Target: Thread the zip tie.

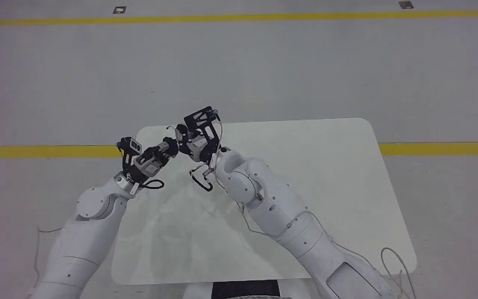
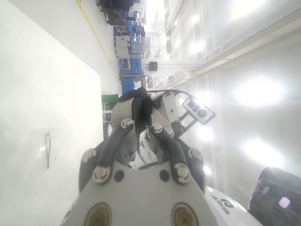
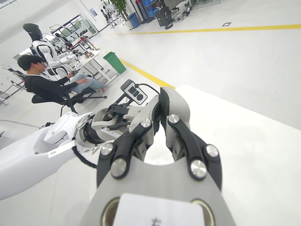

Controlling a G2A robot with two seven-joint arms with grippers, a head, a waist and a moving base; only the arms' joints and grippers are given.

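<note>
My left gripper [image 2: 141,99] is shut, and a black strip, the zip tie [image 2: 140,115], is pinched between its pads with a dark end poking past the tips. My right gripper [image 3: 162,116] is also shut, its black pads pressed together. Whether anything sits between them is hidden. In the top view both grippers meet tip to tip above the table's far left corner, the left gripper [image 1: 169,149] close against the right gripper [image 1: 185,140]. The left arm's wrist [image 3: 110,118] lies behind the left gripper's fingers.
The white table [image 1: 321,194] stretches to the right and towards me. A thin dark line [image 2: 47,151] shows on the table top; I cannot tell what it is. A black cable loop [image 1: 200,179] hangs by the right wrist. A green bin [image 3: 114,62] stands on the floor beyond the table.
</note>
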